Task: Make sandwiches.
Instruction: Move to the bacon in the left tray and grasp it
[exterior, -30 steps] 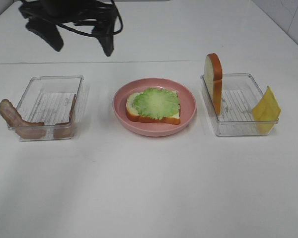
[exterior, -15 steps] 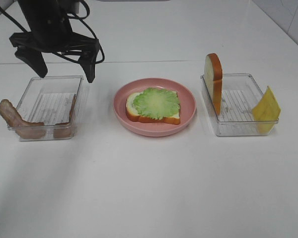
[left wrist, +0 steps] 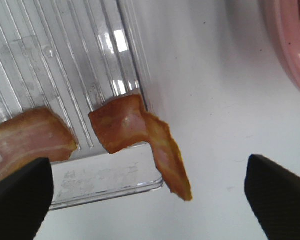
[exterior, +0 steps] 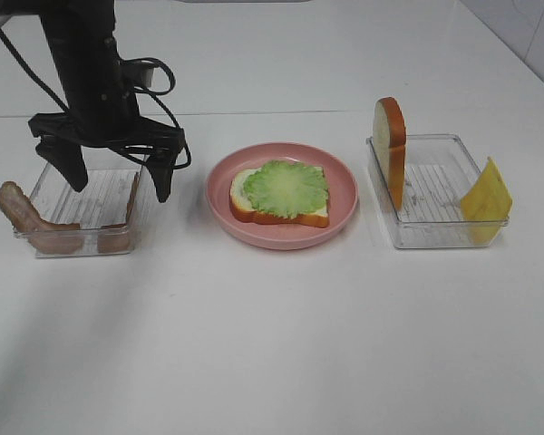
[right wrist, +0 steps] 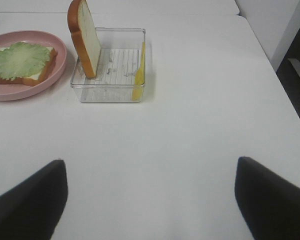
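Left end effector, wide open and empty, hides the far rim of the left tray; a bacon strip draped over that tray's wall lies below, between its fingers

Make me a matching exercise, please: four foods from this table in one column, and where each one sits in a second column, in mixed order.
1 lettuce leaf
2 upright bread slice
3 cheese square
4 bacon strip

A hangs over the left tray's rim
B leans at the right tray's right end
C lies on the flat bread slice in the pink plate
D stands at the right tray's left end

Pairs: 1-C, 2-D, 3-B, 4-A
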Robot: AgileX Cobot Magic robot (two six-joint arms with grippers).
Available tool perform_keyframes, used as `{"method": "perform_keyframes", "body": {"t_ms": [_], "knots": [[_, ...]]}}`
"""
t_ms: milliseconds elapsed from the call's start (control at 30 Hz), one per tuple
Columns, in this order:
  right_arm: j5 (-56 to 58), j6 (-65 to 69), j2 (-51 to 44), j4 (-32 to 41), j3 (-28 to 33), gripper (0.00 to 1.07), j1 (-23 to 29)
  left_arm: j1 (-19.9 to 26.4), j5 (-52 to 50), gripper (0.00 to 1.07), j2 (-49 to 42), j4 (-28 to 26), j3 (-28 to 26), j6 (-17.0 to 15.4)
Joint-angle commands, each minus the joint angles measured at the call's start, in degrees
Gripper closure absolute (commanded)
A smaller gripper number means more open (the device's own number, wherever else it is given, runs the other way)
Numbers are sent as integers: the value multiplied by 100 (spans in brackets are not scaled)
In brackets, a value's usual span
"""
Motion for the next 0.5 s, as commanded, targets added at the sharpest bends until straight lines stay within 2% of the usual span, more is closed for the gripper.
{"method": "perform_keyframes", "body": {"t_ms": [33, 400, 467, 500], "knots": [[-29, 46, -92, 0, 17, 25, -6, -6, 195, 12, 120, 63, 40, -46], [-29, 46, -92, 0, 17, 25, -6, -6, -126, 16, 206, 74, 40, -69], [-29, 46, -92, 0, 17, 25, -6, -6, -126, 19, 206, 109, 40, -69], [-29, 46, -92, 0, 17, 25, -6, -6, -126, 24, 206, 109, 40, -69]]}}
